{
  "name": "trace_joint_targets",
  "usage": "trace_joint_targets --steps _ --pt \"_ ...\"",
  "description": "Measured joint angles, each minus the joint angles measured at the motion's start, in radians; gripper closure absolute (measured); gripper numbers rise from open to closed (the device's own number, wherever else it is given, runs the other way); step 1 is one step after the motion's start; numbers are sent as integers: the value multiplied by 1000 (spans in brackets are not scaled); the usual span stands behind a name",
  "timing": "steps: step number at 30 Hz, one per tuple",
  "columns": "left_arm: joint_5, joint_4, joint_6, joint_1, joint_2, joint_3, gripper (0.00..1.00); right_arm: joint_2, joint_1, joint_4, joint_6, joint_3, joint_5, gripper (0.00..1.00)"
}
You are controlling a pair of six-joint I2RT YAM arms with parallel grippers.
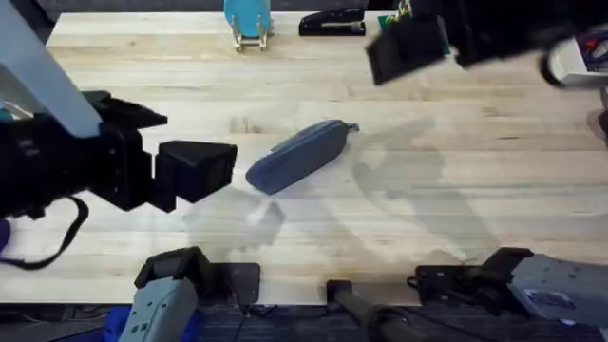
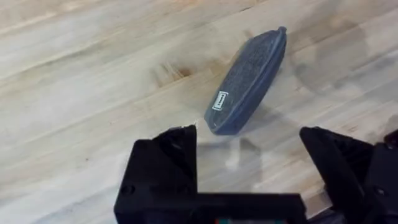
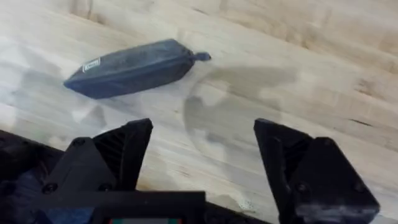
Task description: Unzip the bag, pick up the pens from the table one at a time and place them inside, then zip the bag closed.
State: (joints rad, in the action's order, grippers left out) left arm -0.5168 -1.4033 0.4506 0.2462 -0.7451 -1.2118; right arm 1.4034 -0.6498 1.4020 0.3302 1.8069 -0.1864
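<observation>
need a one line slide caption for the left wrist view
Open left gripper hovering above the wooden table, just short of a closed blue-grey pencil pouch lying at an angle.

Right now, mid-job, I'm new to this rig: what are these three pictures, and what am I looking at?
One picture looks down from above the table; the other two come from cameras on each arm's wrist. The two dark arms end in two-finger claws. The left claw and the right claw both hang open above the wood, holding nothing. Between them lies the blue-grey bag, apparently zipped shut. At the far edge sit a black stapler and a blue object. I can't make out any pens.
</observation>
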Motion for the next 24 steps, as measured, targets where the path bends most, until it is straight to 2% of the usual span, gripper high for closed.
trace_joint_targets --steps 7,12,16,24 --pt "10 -80 -54 0 9 0 4 -250 0 -120 6 -315 1 5" --pt "13 -115 -76 0 8 0 4 -359 0 -133 7 -457 12 5" --pt "13 -120 -88 0 8 0 4 -383 0 -137 10 -501 23 6" --pt "13 -124 -92 0 8 0 4 -383 0 -154 9 -504 23 6"
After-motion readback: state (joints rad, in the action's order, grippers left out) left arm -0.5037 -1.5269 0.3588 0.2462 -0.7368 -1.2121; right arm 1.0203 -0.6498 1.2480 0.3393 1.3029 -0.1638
